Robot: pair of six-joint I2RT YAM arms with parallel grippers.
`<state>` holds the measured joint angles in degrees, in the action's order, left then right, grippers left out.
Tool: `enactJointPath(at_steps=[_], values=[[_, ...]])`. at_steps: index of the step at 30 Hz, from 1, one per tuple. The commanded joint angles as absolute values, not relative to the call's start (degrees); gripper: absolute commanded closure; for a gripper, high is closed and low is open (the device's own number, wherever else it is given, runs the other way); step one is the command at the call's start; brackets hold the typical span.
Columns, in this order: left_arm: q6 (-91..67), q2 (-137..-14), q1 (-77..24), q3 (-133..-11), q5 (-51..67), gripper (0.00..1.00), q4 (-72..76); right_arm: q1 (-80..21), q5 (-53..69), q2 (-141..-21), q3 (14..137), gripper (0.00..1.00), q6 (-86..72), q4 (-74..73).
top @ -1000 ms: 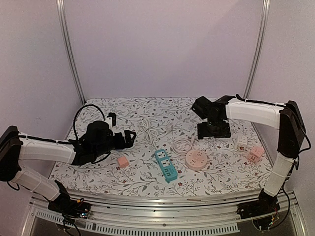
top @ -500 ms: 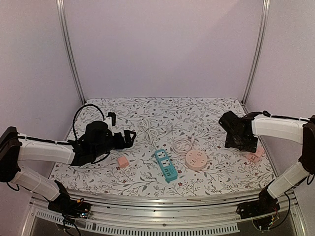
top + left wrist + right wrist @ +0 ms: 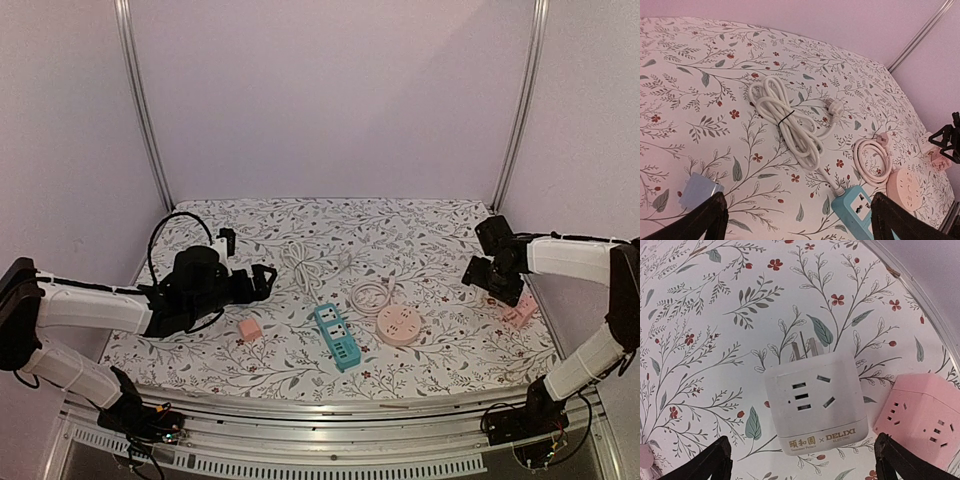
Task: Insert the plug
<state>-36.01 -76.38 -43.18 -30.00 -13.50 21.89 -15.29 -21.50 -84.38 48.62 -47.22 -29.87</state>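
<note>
Left gripper point(image 3: 266, 279): jaws released, empty, over the table's left side. Cube adapters, three: one pink adapter point(image 3: 249, 328) near it. Power strips, two: blue strip point(image 3: 337, 336), whose bundled white cable point(image 3: 785, 117) ends in the plug point(image 3: 836, 106), lying loose mid-table; round pink strip point(image 3: 400, 325). Right gripper point(image 3: 487, 278): released, empty, above the white adapter point(image 3: 815, 405), marked "DELIXI ELECTRIC", second pink adapter point(image 3: 922, 412) just beside. Floral tablecloth point(image 3: 430, 225); pale lilac walls.

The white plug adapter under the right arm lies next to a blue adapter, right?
Not quite: its neighbour is pink, not blue. The right wrist view shows the white plug adapter lying next to a pink adapter.
</note>
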Motion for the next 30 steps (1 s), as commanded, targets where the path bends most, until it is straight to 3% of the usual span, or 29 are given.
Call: enactJointPath(at_steps=[1, 16, 30], values=[[-35.4, -75.4, -43.9, -29.1, -13.1, 0.01, 22.5, -14.3, -17.3, -88.2, 50.7, 0.03, -43.5, -28.8], [-35.5, -75.5, -43.9, -29.1, -13.0, 0.01, 22.5, -14.3, -21.1, -90.4, 49.8, 0.12, -40.1, -28.0], [-35.6, -75.6, -43.9, -29.0, -13.0, 0.01, 22.6, -14.3, -24.6, -92.8, 50.8, 0.28, -39.3, -28.6]])
